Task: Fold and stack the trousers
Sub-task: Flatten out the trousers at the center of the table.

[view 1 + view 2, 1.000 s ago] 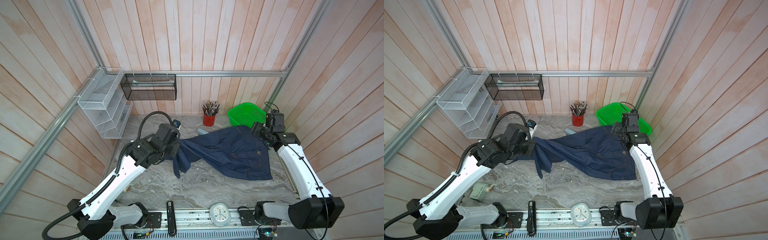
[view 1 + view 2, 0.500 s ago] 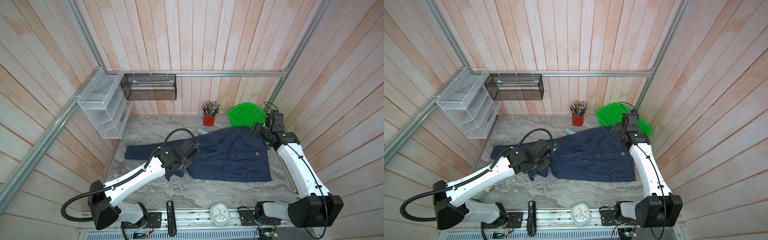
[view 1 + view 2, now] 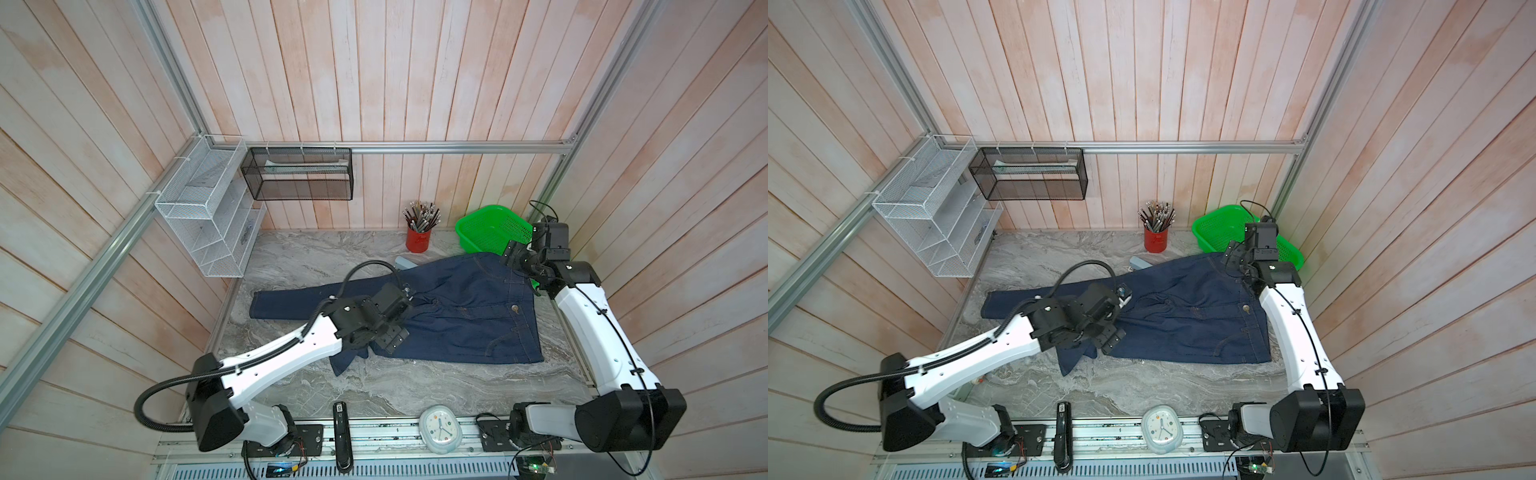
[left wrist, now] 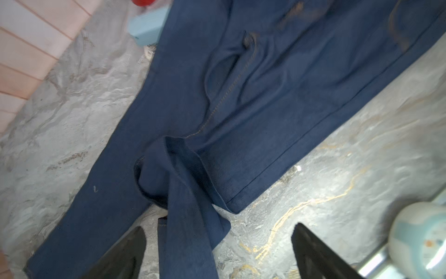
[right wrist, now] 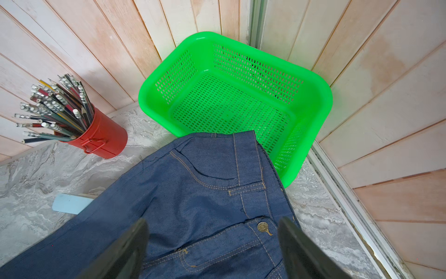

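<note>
The dark navy trousers (image 3: 469,316) (image 3: 1192,320) lie flat on the marble table, waist to the right. One leg stretches left. The other leg is bunched and folded toward the table's front (image 4: 188,217). My left gripper (image 3: 392,338) (image 3: 1113,338) (image 4: 218,227) hovers open over that folded leg's end, holding nothing. My right gripper (image 3: 513,259) (image 3: 1235,259) (image 5: 213,219) stands open high above the far waist corner, behind the brass button (image 5: 262,226), gripping nothing. The far waist corner (image 5: 241,137) rests against the basket.
A green basket (image 3: 490,232) (image 5: 154,96) sits in the back right corner, a red pencil cup (image 3: 417,241) left of it. A light-blue block (image 3: 405,262) pokes out from under the trousers. A clock (image 3: 439,428) and stapler (image 3: 343,432) lie at the front rail. Wire racks (image 3: 203,216) hang on the left wall.
My left gripper carried the raised leg from the back left to the middle front, the long leg settled flat to the left, and the jaws opened. The right arm stayed still.
</note>
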